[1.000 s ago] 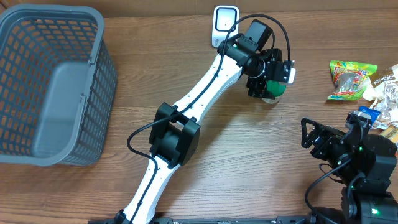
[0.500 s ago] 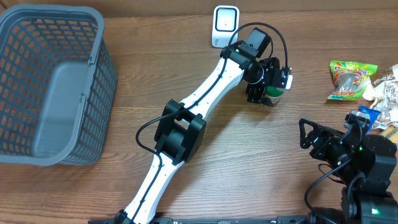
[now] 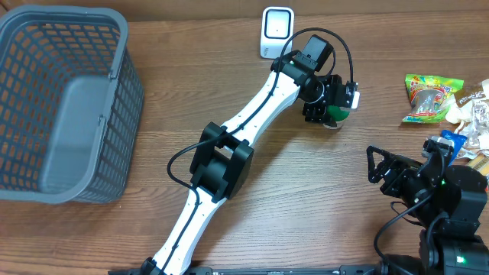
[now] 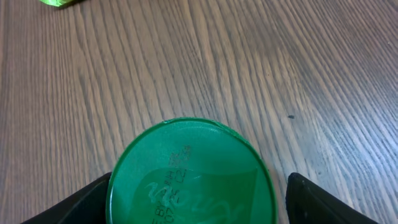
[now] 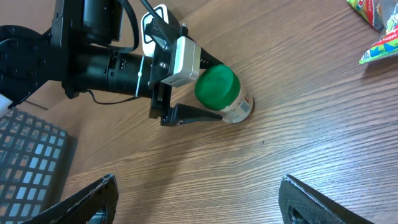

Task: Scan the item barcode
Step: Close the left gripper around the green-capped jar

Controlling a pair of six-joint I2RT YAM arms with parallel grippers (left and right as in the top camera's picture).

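- Two fingers [image 5: 93,200] of the right gripper [image 5: 199,186] poke in at the bottom corners of its own wrist view, only their ends in shot. They are spread wide with bare wood between them and hold nothing.
- Mid-table [image 3: 306,214], the task's jar [image 5: 233,104] stands with its green lid [image 4: 191,171] facing up. No barcode shows in any view. The white label on its body is too small to read, and the lid is cut off by the bottom edge of the left wrist view.
- Left gripper [image 3: 328,116] straddles the jar from above, one finger on each side of the lid. The fingers are apart, with a sliver of wood visible between the lid and one of them. On the other side I cannot tell whether the finger touches.
- From the right wrist view, one left finger lies along the jar's near side. Its partner is hidden behind the jar.
- Snack packets [image 3: 432,95] lie right of the jar, well apart; the heap runs off the frame edge.
- Grey basket [image 3: 69,11] sits far left.
- White barcode scanner [image 3: 276,30] stands at the far edge, beyond the left arm's wrist.
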